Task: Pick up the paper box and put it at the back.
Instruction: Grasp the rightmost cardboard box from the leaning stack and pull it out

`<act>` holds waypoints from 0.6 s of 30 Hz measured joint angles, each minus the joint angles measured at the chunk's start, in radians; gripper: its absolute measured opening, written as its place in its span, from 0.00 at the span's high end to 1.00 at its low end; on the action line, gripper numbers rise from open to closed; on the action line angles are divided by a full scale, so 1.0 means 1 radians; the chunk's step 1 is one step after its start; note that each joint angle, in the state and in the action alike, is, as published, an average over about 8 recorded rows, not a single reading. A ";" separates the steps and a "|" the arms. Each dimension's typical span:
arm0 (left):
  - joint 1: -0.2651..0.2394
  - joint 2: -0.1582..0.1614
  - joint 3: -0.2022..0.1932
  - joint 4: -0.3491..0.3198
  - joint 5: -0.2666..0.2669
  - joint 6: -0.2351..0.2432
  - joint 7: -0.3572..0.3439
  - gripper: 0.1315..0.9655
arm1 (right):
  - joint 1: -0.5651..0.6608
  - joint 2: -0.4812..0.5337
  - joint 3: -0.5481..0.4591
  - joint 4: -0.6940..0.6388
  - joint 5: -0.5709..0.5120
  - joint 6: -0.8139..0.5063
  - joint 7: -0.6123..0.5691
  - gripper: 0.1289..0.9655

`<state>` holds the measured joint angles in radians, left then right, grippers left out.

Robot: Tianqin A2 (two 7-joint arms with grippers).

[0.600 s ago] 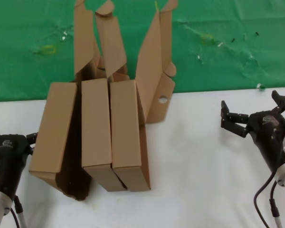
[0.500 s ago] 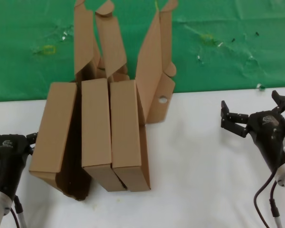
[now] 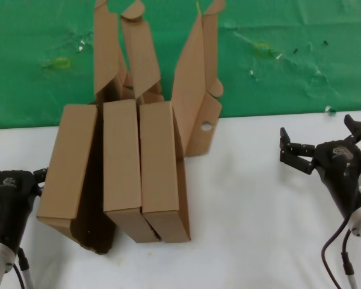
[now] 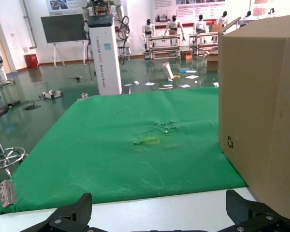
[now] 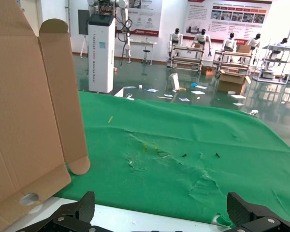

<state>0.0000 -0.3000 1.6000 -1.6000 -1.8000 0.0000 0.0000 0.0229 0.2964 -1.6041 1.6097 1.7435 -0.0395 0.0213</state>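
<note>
Three near-identical brown cardboard boxes stand side by side at the left middle of the white table, lids open toward the back. The rightmost paper box [image 3: 161, 162] has a round hole in its side flap [image 3: 206, 127]; its lid shows in the right wrist view [image 5: 24, 111]. The green cloth [image 3: 289, 66] covers the back. My left gripper [image 3: 15, 165] is open and empty, left of the boxes; the leftmost box shows in its view [image 4: 261, 111]. My right gripper [image 3: 319, 137] is open and empty, well right of the boxes.
The white tabletop [image 3: 246, 198] spans between the boxes and my right gripper. Bits of yellow tape [image 3: 62, 62] and clear tape [image 3: 253, 73] lie on the wrinkled cloth. The box lids lean over the cloth's front edge.
</note>
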 joint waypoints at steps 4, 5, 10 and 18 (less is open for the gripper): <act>0.000 0.000 0.000 0.000 0.000 0.000 0.000 0.00 | -0.002 0.002 0.000 0.003 0.000 0.000 0.000 0.00; 0.000 0.000 0.000 0.000 0.000 0.000 0.000 0.00 | -0.004 0.006 0.000 0.009 -0.001 0.001 0.000 0.00; 0.000 0.000 0.000 0.000 0.000 0.000 0.000 0.00 | -0.033 0.060 -0.003 0.072 -0.001 0.000 0.007 0.00; 0.000 0.000 0.000 0.000 0.000 0.000 0.000 0.04 | -0.112 0.181 0.060 0.221 0.054 -0.178 -0.059 0.00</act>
<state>0.0000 -0.3000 1.6000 -1.6000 -1.7998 0.0000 0.0000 -0.0890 0.4777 -1.5437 1.8302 1.7975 -0.2174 -0.0381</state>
